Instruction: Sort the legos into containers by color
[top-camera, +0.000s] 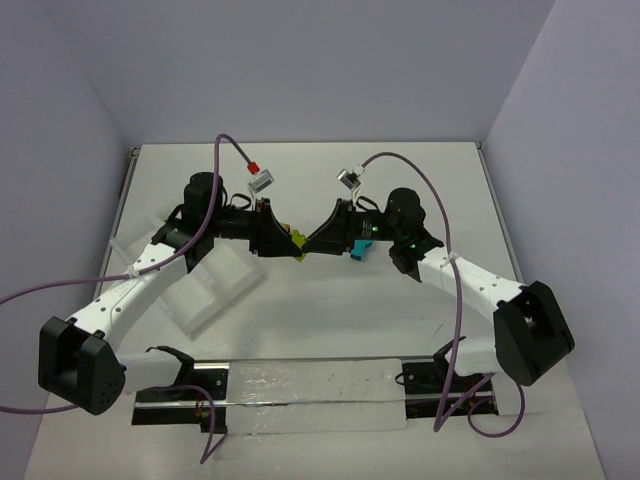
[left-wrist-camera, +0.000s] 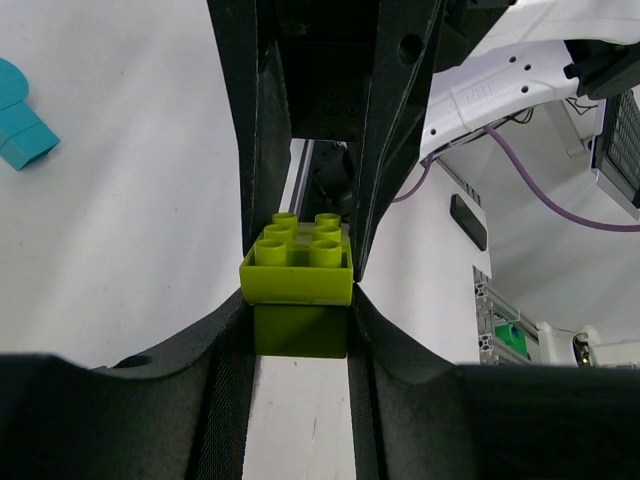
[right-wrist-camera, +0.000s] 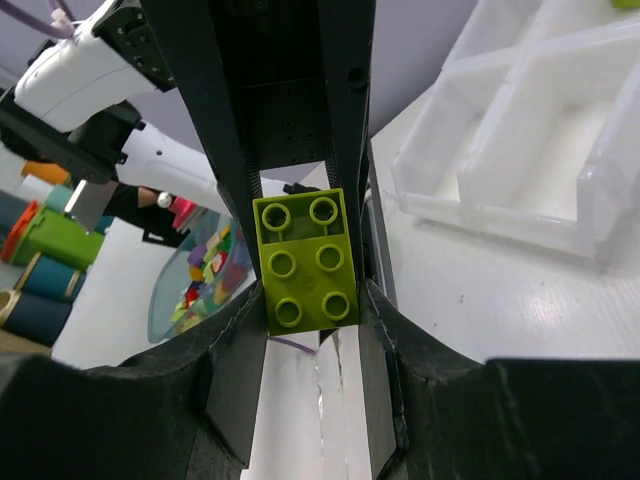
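Bare table (top-camera: 300, 175) runs from the two tools to the far edge, with walls close on three sides. The tray (top-camera: 190, 305) lies behind and beside the left tool, under that forearm. Count: one tray, one teal lego (top-camera: 358, 248) on the table just beside the right tool's body, one multicolored lego stack partly hidden behind the left tool's fingers, and the lime green lego (top-camera: 297, 240) held; whether that is one brick or two clipped together cannot be told. Both arms reach forward and bend inward, wrists turned level, fingers tip to tip. The left tool (left-wrist-camera: 300, 335) and the right tool (right-wrist-camera: 308, 320) each clamp the lime green lego from opposite ends.
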